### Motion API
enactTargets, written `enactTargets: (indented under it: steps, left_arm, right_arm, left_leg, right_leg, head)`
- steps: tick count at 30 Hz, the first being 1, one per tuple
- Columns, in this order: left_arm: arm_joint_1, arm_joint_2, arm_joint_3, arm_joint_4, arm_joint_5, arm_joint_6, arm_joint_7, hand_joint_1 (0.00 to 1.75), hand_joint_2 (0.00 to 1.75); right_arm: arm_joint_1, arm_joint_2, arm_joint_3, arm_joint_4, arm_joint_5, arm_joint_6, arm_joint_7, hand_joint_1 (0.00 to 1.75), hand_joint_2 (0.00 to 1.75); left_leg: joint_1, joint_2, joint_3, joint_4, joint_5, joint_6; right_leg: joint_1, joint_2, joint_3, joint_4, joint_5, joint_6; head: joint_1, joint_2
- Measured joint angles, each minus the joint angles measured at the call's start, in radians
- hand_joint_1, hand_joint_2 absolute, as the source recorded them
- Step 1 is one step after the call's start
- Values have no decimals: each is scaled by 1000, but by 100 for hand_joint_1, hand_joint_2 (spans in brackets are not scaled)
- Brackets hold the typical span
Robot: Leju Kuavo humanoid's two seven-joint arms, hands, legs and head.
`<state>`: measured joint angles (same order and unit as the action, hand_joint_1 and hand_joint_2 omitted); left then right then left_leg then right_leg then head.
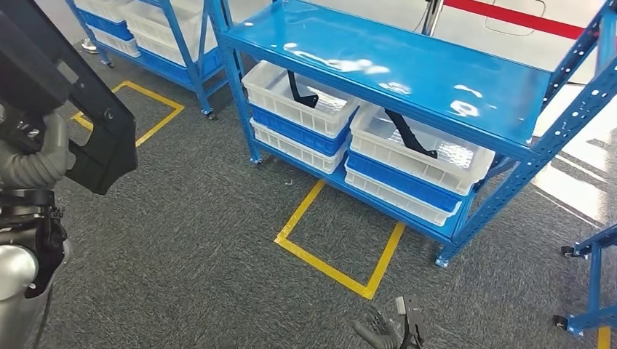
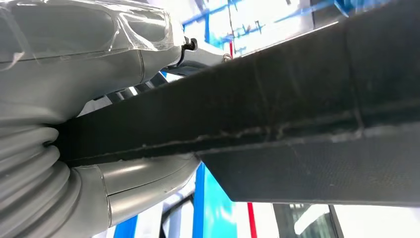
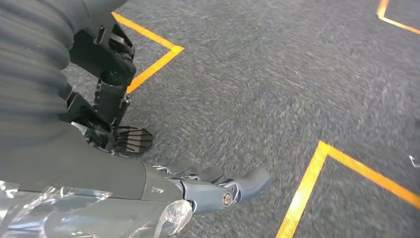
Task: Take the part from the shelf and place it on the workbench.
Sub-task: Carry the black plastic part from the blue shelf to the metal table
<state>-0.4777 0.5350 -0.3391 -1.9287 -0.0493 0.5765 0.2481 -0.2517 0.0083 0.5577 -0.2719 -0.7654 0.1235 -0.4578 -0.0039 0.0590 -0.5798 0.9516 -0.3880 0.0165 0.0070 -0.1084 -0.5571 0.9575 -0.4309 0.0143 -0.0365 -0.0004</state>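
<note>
The black part [image 1: 69, 109] sits clamped in the left hand [image 1: 47, 156], fingers wrapped around it, well apart from the blue shelf [image 1: 407, 73] — best kept level while carrying. The right hand [image 3: 208, 186] hangs over the carpet — fingers apart, holding nothing.

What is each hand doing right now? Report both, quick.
Left hand: holding the black part.
Right hand: holding nothing, fingers extended over the carpet.

Head high, facing shelf [image 1: 407, 80], wrists close, perhaps inverted
</note>
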Motion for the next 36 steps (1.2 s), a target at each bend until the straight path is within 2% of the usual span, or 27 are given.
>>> enactTargets:
  steps: [1,3,5,6,7,8,9,10,12,13,14,16,17,18,20,21,22,23,24,25,26,28,29,31,32,34,36]
  left_arm:
    - [1,1,1,0,-3,0,0,175,175]
    - [0,2,2,-1,-5,-1,-1,175,175]
    - [-1,2,2,-1,-4,-3,-1,175,175]
    - [0,2,2,-1,-3,-5,-2,175,175]
    - [2,2,1,-1,-3,-7,-2,175,175]
    - [3,2,1,-1,-2,-9,-1,175,175]
    - [4,2,1,-1,-2,-10,-1,175,175]
    - [4,2,1,-1,-2,-12,-1,175,175]
    - [4,2,2,-1,-2,-13,-1,175,175]
    - [3,2,2,-1,-2,-15,-1,175,175]
    - [2,2,2,-1,-1,-17,0,175,175]
    - [1,2,2,-1,1,-21,1,175,175]
    - [2,3,2,-1,1,-23,1,175,175]
    - [1,4,3,-1,2,-24,2,175,175]
    - [-2,4,3,-1,2,-27,3,175,175]
    - [-3,5,3,-1,2,-29,3,175,175]
    - [-3,5,3,-1,2,-29,4,175,175]
    - [-1,5,2,-1,2,-30,4,175,175]
    - [-1,5,2,-1,2,-30,4,175,175]
    - [-2,5,2,-1,2,-30,5,175,175]
    - [-3,5,2,-1,2,-31,5,175,175]
    - [-8,4,2,-1,2,-31,5,175,175]
    - [-10,4,2,-1,2,-32,5,175,175]
    - [-10,4,3,-1,2,-33,5,175,175]
    - [-9,4,3,-1,2,-34,5,175,175]
    - [-12,5,3,-1,2,-36,5,175,175]
    - [-15,4,0,-1,2,-37,4,175,175]
  right_arm:
    - [-1,0,0,0,0,2,0,0,175]
    - [-2,1,0,-1,1,6,-2,0,175]
    - [0,1,0,-1,1,8,-4,0,175]
    - [1,1,0,-1,2,9,-4,0,175]
    - [2,1,1,-1,2,10,-4,0,175]
    - [4,1,1,-1,3,11,-4,0,175]
    - [4,1,1,-1,3,13,-4,0,175]
    - [5,1,1,-1,4,14,-4,0,175]
    - [5,1,1,-1,6,19,-2,0,175]
    - [5,1,1,-1,7,21,-1,0,175]
    - [5,0,1,0,8,23,1,0,175]
    - [3,1,2,-1,9,26,3,0,175]
    - [1,2,2,-1,10,27,3,0,175]
    - [-1,3,2,-1,10,27,3,0,175]
    - [-1,3,3,-1,11,28,4,0,175]
    - [0,3,3,-1,11,29,4,0,175]
    - [1,2,3,-1,12,29,5,0,175]
    - [1,2,3,-1,12,30,6,0,175]
    - [1,2,3,-1,12,31,6,0,175]
    - [1,3,3,-1,13,32,7,0,175]
    - [0,3,4,-1,13,33,7,0,175]
    - [-2,3,6,-1,13,35,7,0,175]
    - [-2,2,7,-1,14,36,8,0,175]
    - [-3,2,8,-1,16,37,8,0,175]
    - [-4,2,8,-1,17,38,8,0,175]
    - [-5,3,9,-1,19,39,8,0,175]
    - [-4,3,9,-1,20,40,8,0,175]
  left_leg:
    - [3,-11,-2,-2,3,5]
    - [10,-34,-4,-7,11,18]
    - [14,-56,-6,-8,17,28]
    - [14,-68,-8,-8,18,30]
    - [14,-81,-9,-7,19,31]
    - [14,-96,-10,-7,20,31]
    - [15,-112,-10,-6,21,31]
    - [16,-127,-10,-5,21,30]
    - [16,-155,-14,0,22,25]
    - [17,-168,-20,2,24,19]
    - [17,-181,-26,4,26,13]
    - [23,-206,-37,2,33,-1]
    - [23,-200,-43,6,30,-6]
    - [23,-177,-55,26,19,-12]
    - [20,-106,-109,138,-39,-22]
    - [21,-82,-144,215,-72,-26]
    - [22,-71,-173,280,-95,-29]
    - [23,-67,-186,310,-101,-30]
    - [23,-64,-179,300,-90,-31]
    - [23,-58,-150,248,-64,-29]
    - [20,-39,-106,169,-32,-25]
    - [8,-1,-34,38,6,-13]
    - [3,9,-19,9,11,-7]
    - [0,-10,-20,2,11,3]
    - [2,-22,-20,0,14,9]
    - [8,-45,-19,-6,20,22]
    - [12,-68,-19,-7,22,30]
  right_leg:
    - [0,-3,0,1,-3,5]
    - [-5,35,-13,36,-31,15]
    - [-9,89,-64,155,-98,22]
    - [-10,100,-97,230,-131,24]
    - [-10,103,-124,288,-151,26]
    - [-11,104,-135,312,-149,27]
    - [-12,106,-126,293,-128,27]
    - [-15,115,-100,237,-93,27]
    - [-25,168,-34,91,-28,26]
    - [-29,190,-13,44,-14,25]
    - [-30,204,-4,20,-11,24]
    - [-28,185,-4,14,-11,16]
    - [-28,171,-3,11,-9,10]
    - [-29,158,-2,8,-6,4]
    - [-27,129,-2,5,-4,-5]
    - [-26,115,-2,5,-5,-7]
    - [-24,100,-2,5,-6,-8]
    - [-23,87,-2,5,-7,-9]
    - [-23,73,-1,5,-8,-9]
    - [-23,61,0,5,-9,-8]
    - [-22,49,2,5,-11,-6]
    - [-15,28,6,6,-16,1]
    - [-12,17,7,6,-19,5]
    - [-9,-4,12,3,-22,13]
    - [-10,-3,14,6,-27,17]
    - [-13,36,-7,58,-66,24]
    - [-16,88,-69,193,-134,26]
  head:
    - [0,0]
    - [1,0]
    - [1,0]
    - [1,0]
    - [1,0]
    - [1,0]
    - [1,0]
    - [1,0]
    - [1,0]
    - [1,0]
    - [1,0]
    - [0,0]
    - [0,0]
    - [-3,0]
    - [-7,0]
    - [-9,0]
    - [-9,0]
    - [-10,0]
    - [-10,0]
    - [-10,0]
    - [-10,0]
    - [-9,0]
    - [-9,0]
    - [-8,0]
    - [-8,0]
    - [-7,0]
    - [-7,0]
